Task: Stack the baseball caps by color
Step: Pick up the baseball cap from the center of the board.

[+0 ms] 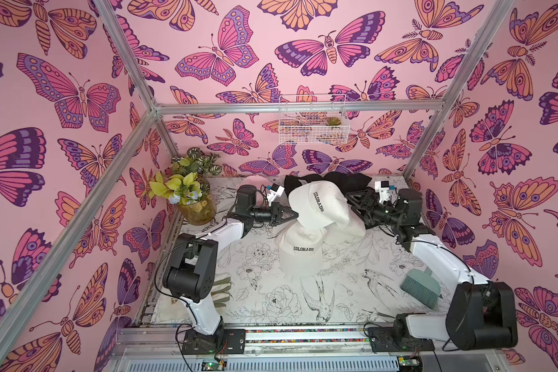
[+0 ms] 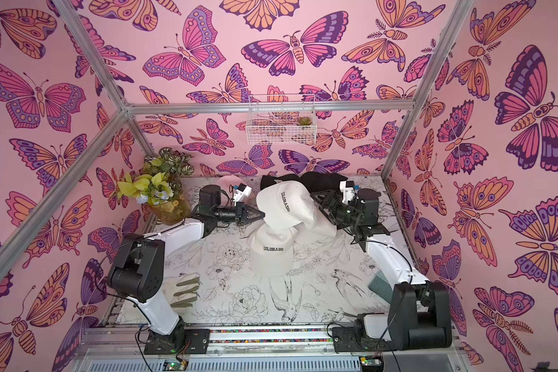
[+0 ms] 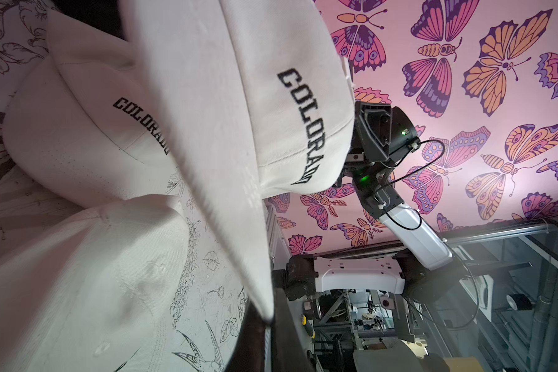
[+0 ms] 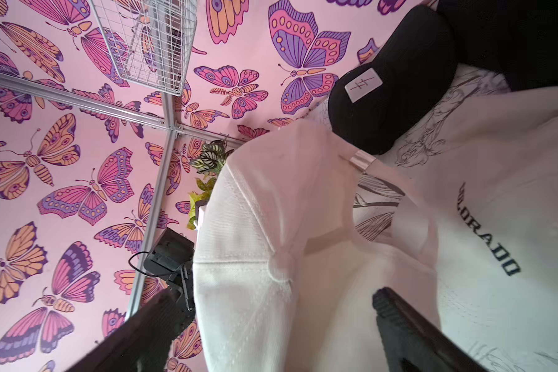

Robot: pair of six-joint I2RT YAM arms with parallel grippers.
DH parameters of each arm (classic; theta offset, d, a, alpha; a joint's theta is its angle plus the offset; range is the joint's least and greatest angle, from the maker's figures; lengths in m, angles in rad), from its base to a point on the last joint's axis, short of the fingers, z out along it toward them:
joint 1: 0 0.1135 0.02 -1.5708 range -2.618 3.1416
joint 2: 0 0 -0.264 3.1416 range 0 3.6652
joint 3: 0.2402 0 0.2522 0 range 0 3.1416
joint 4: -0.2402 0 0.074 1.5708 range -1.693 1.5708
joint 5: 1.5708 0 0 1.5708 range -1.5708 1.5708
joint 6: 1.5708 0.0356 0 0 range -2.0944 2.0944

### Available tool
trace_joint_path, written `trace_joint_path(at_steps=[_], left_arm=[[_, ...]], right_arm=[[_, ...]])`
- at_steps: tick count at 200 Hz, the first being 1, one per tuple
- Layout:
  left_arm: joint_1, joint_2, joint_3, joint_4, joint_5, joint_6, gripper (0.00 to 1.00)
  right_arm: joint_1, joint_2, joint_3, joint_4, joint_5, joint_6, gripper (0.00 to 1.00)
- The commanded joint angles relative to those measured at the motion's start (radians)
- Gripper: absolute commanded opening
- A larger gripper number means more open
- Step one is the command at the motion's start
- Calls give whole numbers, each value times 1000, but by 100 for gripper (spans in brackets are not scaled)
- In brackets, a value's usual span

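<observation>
Baseball caps lie from the centre of the table (image 1: 351,296) to its far edge. Nearest the arm bases, a glove (image 2: 182,290) lies beside the left arm and a brush (image 1: 421,286) beside the right arm. Further in, the near cream cap (image 1: 298,257) rests flat, lettering facing the bases. Above its far side, the left gripper (image 1: 291,215) is clamped on the brim of the raised cream cap (image 1: 313,203), which hangs tilted clear of the table. The right gripper (image 1: 351,201) stands with its jaws wide apart at the crown of this cap; the right wrist view shows both fingers (image 4: 409,328) spread, and a metal strap buckle (image 4: 363,162) that the top views do not show. The third cream cap (image 3: 78,145) lies under the raised one; only the wrist views show its lettering. Behind it, the black caps (image 1: 345,180) read as one dark mass in both top views; the right wrist view resolves a white patch on the patched black cap (image 4: 393,96). A pink cap (image 2: 227,183) lies at the far edge, behind the left wrist.
</observation>
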Motion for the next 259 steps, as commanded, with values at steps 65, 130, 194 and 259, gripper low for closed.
trace_joint_path(at_steps=[65, 130, 194, 259], left_arm=[[5, 52, 2, -6, 23, 53, 0], [22, 86, -12, -58, 14, 96, 0], [19, 73, -2, -97, 3, 113, 0], [16, 79, -5, -96, -4, 113, 0]], right_arm=[[111, 85, 34, 326, -114, 185, 100], [119, 68, -2, 634, -156, 281, 100], [162, 47, 7, 496, -134, 151, 97], [188, 50, 9, 480, -93, 104, 55]])
